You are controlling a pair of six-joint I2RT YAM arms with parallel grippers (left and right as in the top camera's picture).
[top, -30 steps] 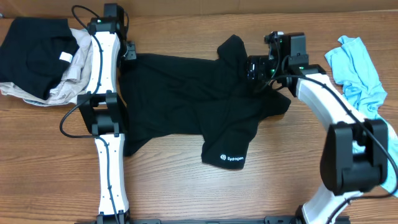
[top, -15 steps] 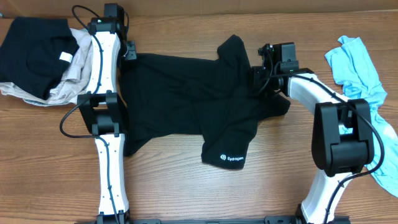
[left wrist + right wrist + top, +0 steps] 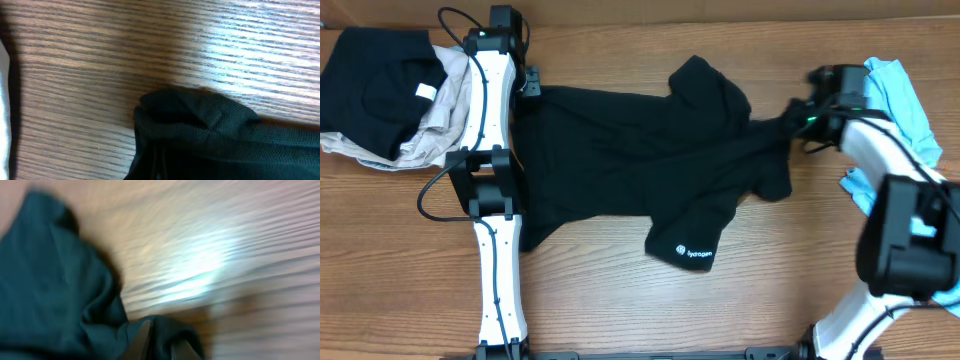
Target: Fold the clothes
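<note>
The large black garment lies spread across the middle of the wooden table, its small white logo on the near flap. My left gripper is shut on its far left corner; in the left wrist view the black fabric fills the bottom edge and hides the fingers. My right gripper is shut on a stretched sleeve at the right. The blurred right wrist view shows black cloth bunched between the two fingers of my right gripper.
A light-blue garment lies at the far right, under and beside the right arm. A second black garment rests on a beige one at the far left. Bare wood table shows along the near side.
My right gripper has closed on the black garment's right sleeve and pulled it rightward, stretching the cloth toward the light-blue garment. The left arm has stayed still.
</note>
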